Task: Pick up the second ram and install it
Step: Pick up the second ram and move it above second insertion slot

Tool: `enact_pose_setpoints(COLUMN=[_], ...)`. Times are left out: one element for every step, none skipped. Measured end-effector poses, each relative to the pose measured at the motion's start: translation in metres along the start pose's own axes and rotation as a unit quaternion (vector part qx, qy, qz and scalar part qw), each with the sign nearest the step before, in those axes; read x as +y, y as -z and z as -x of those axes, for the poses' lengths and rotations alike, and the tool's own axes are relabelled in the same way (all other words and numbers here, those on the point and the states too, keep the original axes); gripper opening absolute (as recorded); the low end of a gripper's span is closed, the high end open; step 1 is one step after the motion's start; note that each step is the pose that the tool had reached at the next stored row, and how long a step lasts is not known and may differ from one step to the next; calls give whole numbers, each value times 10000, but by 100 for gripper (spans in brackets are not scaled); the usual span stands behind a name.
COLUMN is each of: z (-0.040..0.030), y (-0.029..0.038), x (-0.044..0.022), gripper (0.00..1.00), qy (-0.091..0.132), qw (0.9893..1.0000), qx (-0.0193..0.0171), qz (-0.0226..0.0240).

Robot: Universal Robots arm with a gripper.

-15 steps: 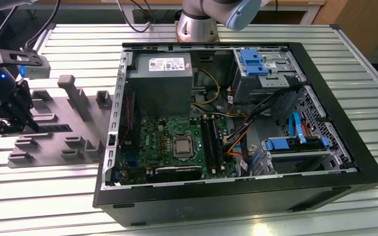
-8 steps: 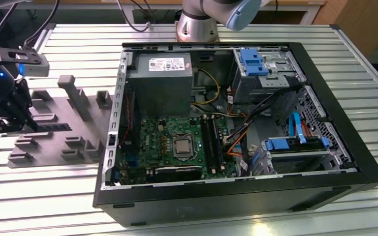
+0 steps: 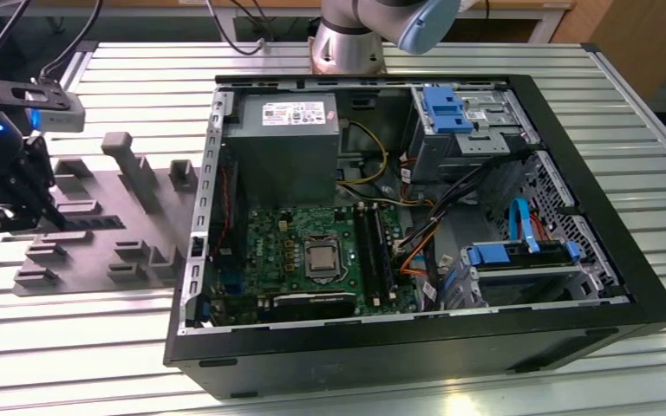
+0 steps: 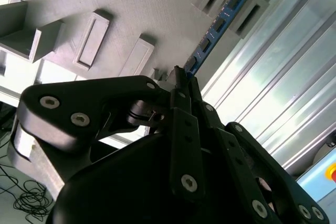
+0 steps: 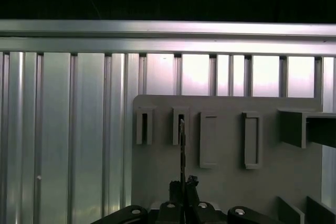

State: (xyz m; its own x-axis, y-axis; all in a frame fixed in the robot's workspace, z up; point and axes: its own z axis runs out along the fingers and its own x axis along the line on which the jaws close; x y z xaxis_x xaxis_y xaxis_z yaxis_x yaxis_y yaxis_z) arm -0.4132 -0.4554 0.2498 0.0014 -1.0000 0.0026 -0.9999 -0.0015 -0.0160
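The end effector [image 4: 181, 80] is pinched shut on the near end of the ram [image 4: 218, 24]. The ram's far end is in the air above the grey holder [image 5: 226, 182] on the tabletop [image 3: 79, 347], well apart from the case [image 3: 426, 347]. Gripped at one end, the ram may pivot, so the carry should run steadily, without twist.

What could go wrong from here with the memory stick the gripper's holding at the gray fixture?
1. The gripper pinches the second ram near one end, so the long free length may tilt or slip.
2. In the first wrist view its far end overlaps a gray holder; it might catch there.
3. Orange cables lie beside the motherboard slots and could snag the stick.
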Motion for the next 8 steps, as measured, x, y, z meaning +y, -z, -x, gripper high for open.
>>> enact_pose_setpoints(z=[0,0,0,0,0,0,0,0], y=[6,11,16,22,27,32,38,44], x=[0,0,0,0,0,0,-1,-1], gripper=[14,14,14,14,14,14,14,14], qy=[0,0,0,0,0,0,0,0], qw=[10000,10000,10000,10000,10000,10000,10000,10000], qx=[0,0,0,0,0,0,0,0], qz=[0,0,0,0,0,0,0,0])
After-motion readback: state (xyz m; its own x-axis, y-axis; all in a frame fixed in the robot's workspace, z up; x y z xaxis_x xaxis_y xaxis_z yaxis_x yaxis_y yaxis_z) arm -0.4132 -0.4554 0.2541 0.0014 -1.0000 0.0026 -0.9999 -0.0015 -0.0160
